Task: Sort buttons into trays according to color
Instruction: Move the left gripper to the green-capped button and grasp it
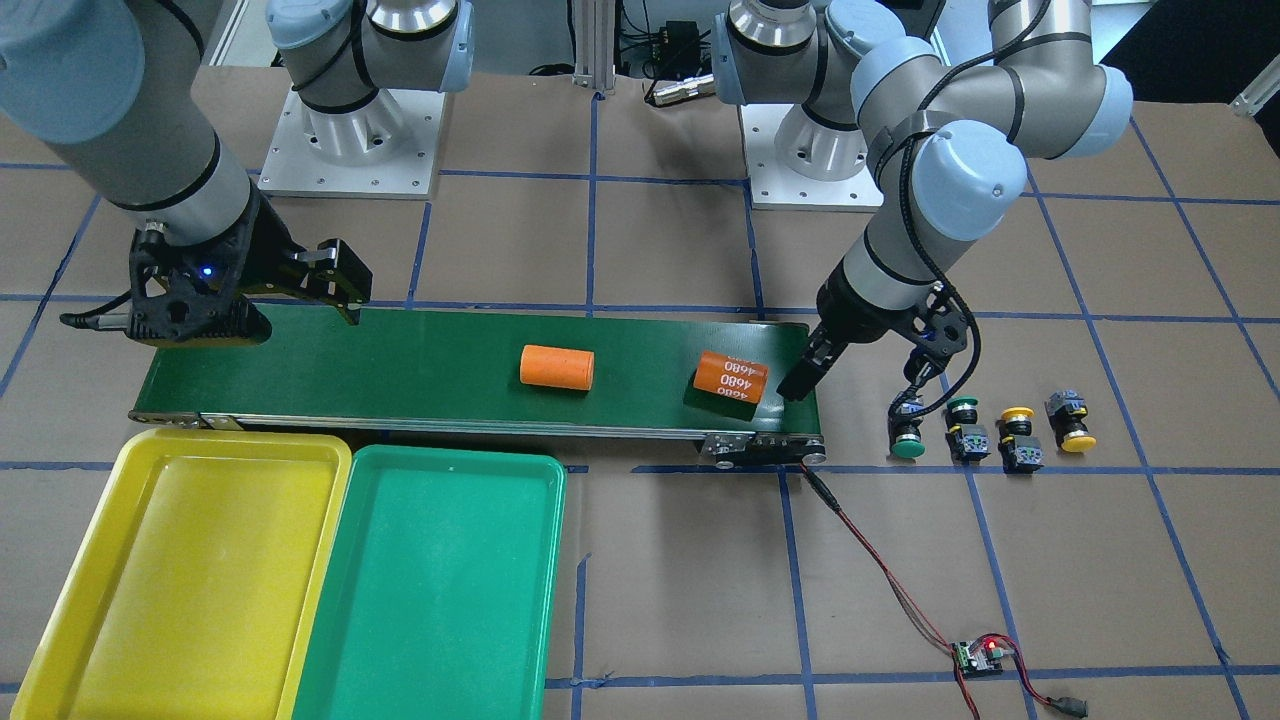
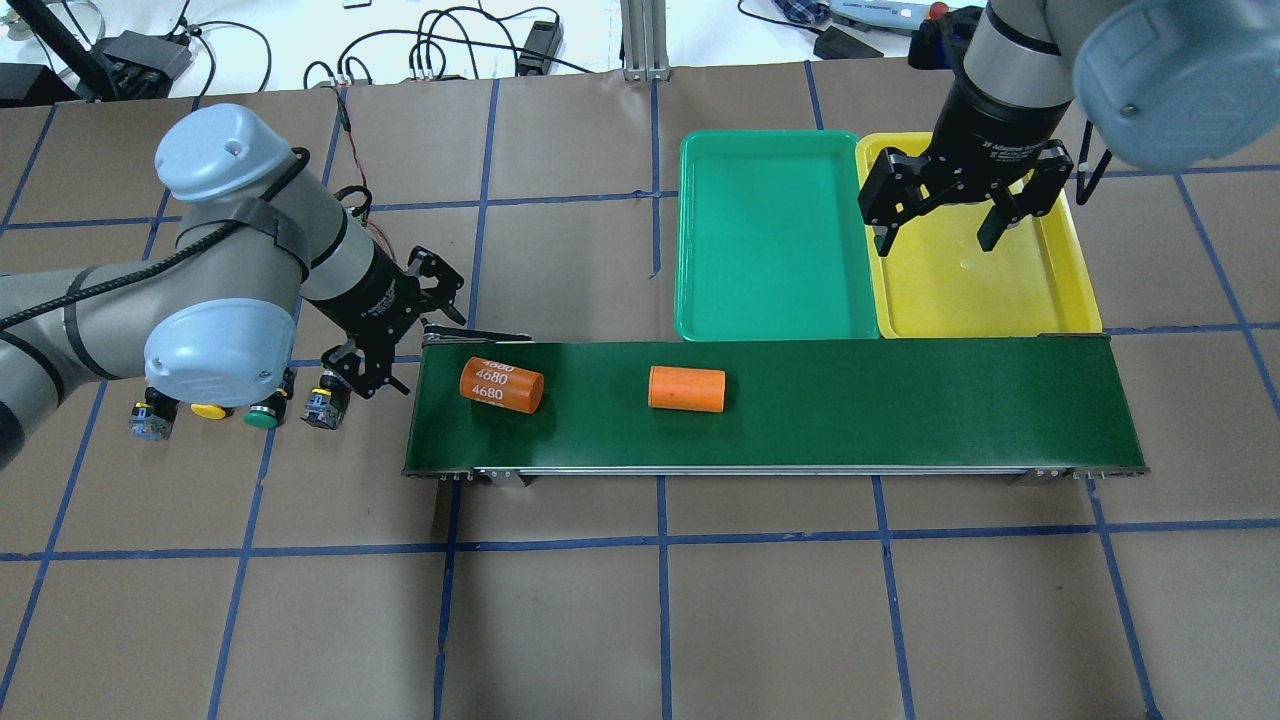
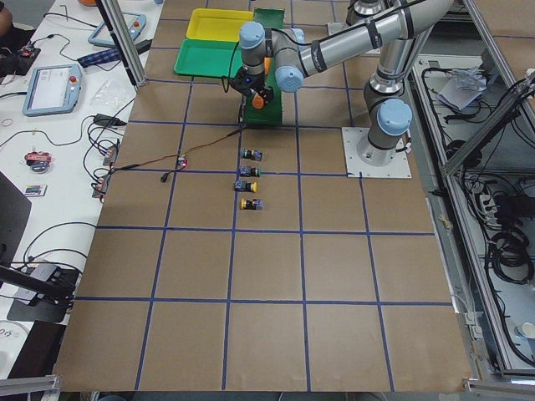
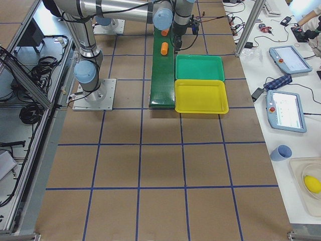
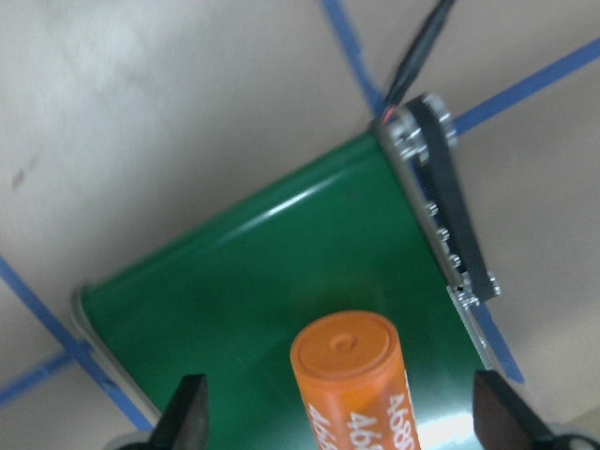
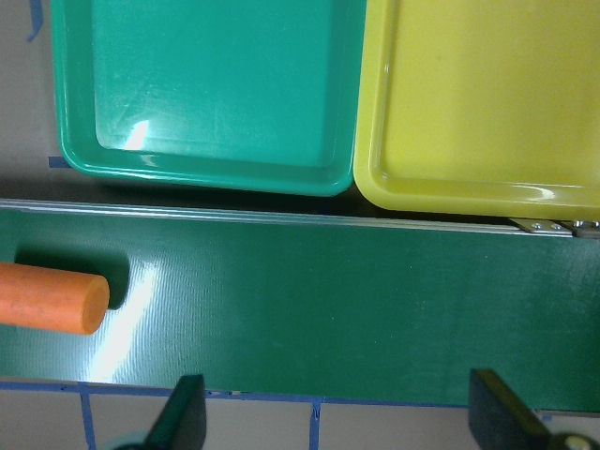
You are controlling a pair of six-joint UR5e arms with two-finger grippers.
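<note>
Four buttons lie in a row on the paper beyond the belt's end: a green button point(image 1: 908, 445), a second green button point(image 1: 964, 407), a yellow button point(image 1: 1018, 414) and another yellow button point(image 1: 1077, 440). My left gripper point(image 2: 405, 335) hangs open over the belt's end, holding nothing. In the left wrist view its fingertips point(image 5: 187, 417) stand wide apart. The yellow tray point(image 1: 180, 570) and the green tray point(image 1: 440, 580) sit side by side along the belt, both bare. My right gripper point(image 2: 938, 238) is open over the yellow tray's belt-side edge.
A dark-green conveyor belt point(image 1: 420, 365) carries a plain orange cylinder point(image 1: 557, 367) and one marked "4680" point(image 1: 731, 377), which lies right under my left gripper. A red-black wire runs from the belt's end to a small controller board point(image 1: 978, 657).
</note>
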